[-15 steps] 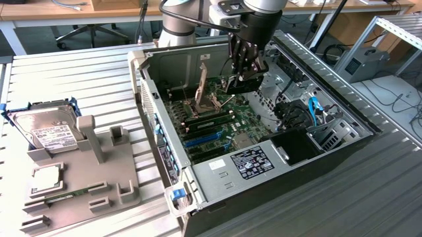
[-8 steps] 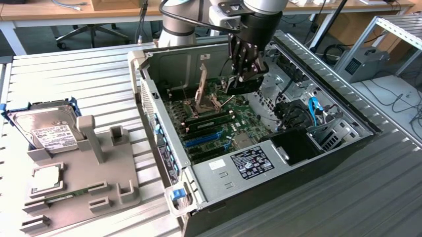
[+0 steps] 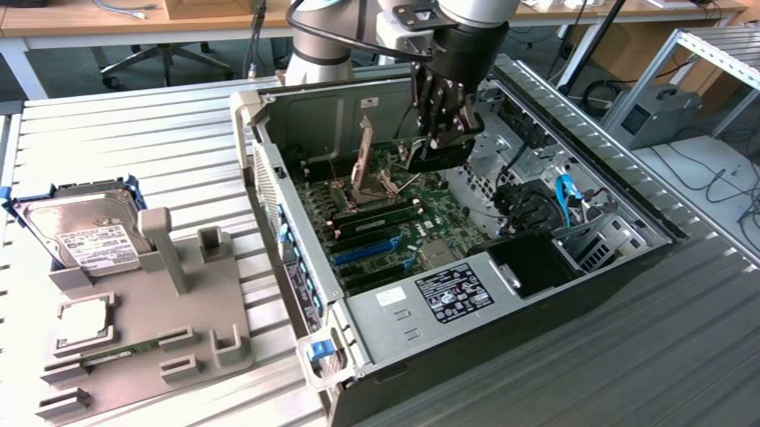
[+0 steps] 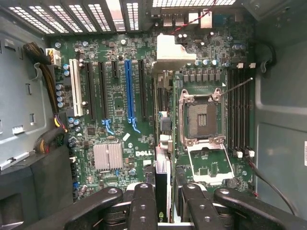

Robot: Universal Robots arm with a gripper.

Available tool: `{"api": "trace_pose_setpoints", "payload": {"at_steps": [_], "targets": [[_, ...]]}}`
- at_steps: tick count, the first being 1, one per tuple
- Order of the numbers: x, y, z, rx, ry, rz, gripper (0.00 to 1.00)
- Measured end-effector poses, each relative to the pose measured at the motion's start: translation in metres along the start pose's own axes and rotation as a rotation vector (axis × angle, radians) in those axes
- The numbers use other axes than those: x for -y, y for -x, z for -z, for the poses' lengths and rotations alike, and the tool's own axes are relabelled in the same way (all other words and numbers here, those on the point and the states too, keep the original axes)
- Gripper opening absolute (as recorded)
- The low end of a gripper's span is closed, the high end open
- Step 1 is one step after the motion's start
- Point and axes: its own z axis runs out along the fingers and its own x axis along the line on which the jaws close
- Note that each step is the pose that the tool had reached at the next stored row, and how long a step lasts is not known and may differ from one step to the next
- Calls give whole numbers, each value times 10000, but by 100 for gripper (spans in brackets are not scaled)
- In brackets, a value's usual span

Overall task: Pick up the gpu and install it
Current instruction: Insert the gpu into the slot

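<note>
Gpu (image 4: 162, 191) is off the holder and inside the computer, clamped edge-on between the fingers of the gripper (image 4: 169, 203). From the wrist view it reads as a thin dark strip with a silver end, hanging above the motherboard (image 4: 115, 120).

Going from the exterior view's left: the grey parts tray (image 3: 131, 356) sits on the slatted table with the hard drive (image 3: 77, 233) standing in its rack at the tray's 11 o'clock corner. Next comes the open computer case (image 3: 255, 116), lying on its side with the board facing up. Over it, toward the far end of the case, the arm reaches down and the gripper (image 3: 449, 133) hangs with the gpu (image 3: 430, 158) as a dark block just under its fingertips. The jaws look closed on the card from both faces.

What matters here is the offset between card and slot. In the exterior view the blue expansion slot (image 3: 362, 253) lies at about 7 o'clock from the gripper, nearer the tray side of the case and apart from the card. In the wrist view the card's long axis runs parallel to the blue expansion slot (image 4: 128, 91). The card hangs not over that slot but over the strip of board between the black slots and the CPU socket (image 4: 199, 117). By my reading the card is lined up in direction but sits sideways of the slot, and I cannot tell how high it is above the board.
</note>
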Motion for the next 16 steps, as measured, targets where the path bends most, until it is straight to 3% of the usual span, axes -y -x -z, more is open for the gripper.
{"api": "trace_pose_setpoints", "payload": {"at_steps": [16], "targets": [[-21, -30, -16, -1, 0, -1, 26]]}}
